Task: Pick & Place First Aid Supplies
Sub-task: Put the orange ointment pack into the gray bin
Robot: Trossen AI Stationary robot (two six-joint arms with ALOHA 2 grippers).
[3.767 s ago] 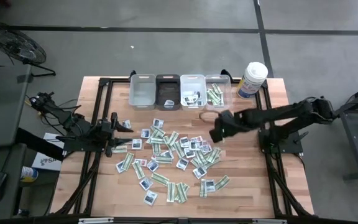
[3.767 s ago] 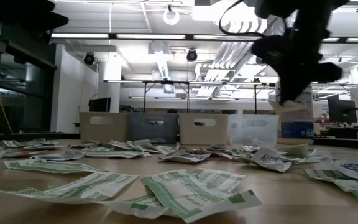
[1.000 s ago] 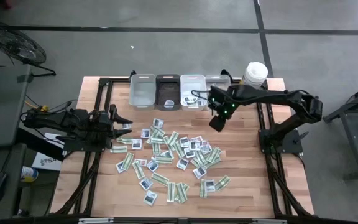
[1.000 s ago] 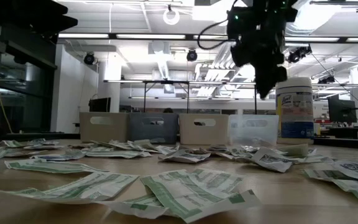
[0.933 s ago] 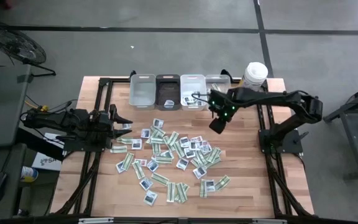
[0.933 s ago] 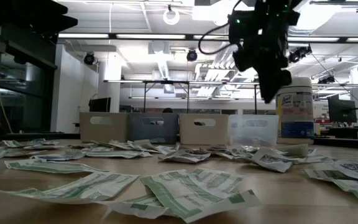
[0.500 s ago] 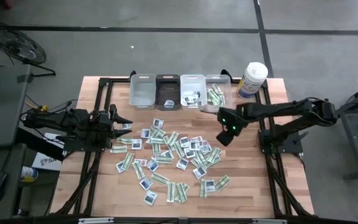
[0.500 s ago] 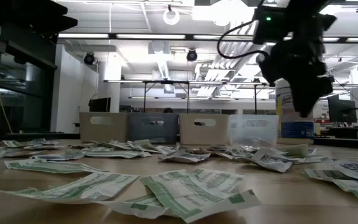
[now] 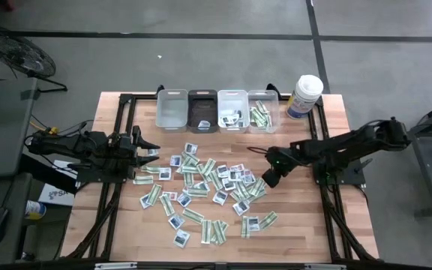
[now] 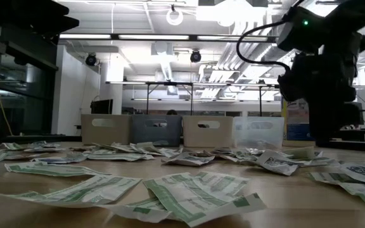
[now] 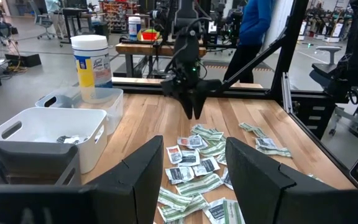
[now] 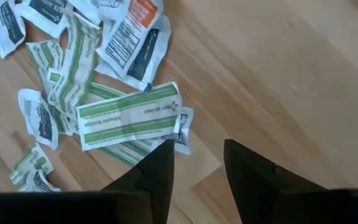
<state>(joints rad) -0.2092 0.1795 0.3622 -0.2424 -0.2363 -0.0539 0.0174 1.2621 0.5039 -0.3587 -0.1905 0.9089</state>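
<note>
The first aid supplies lie as a loose pile of small flat packets on the wooden table, green-and-white strips mixed with white ones bearing dark-blue marks. My right gripper hangs open, slanting down, just above the pile's right edge. In the right wrist view its fingers are over bare wood, close beside a green-and-white strip that lies on other packets. My left gripper waits open and level at the pile's left side, with nothing between its fingers.
Four small bins stand in a row at the far edge; the two right ones hold packets. A tall white canister stands to their right. Bare wood shows right of the pile. A person stands beyond the table.
My right gripper has come from beside the bins toward the table's near edge and down, reaching the pile's right edge. Its wrist has rolled and the gripper now tips more steeply down. The packets lie as before.
</note>
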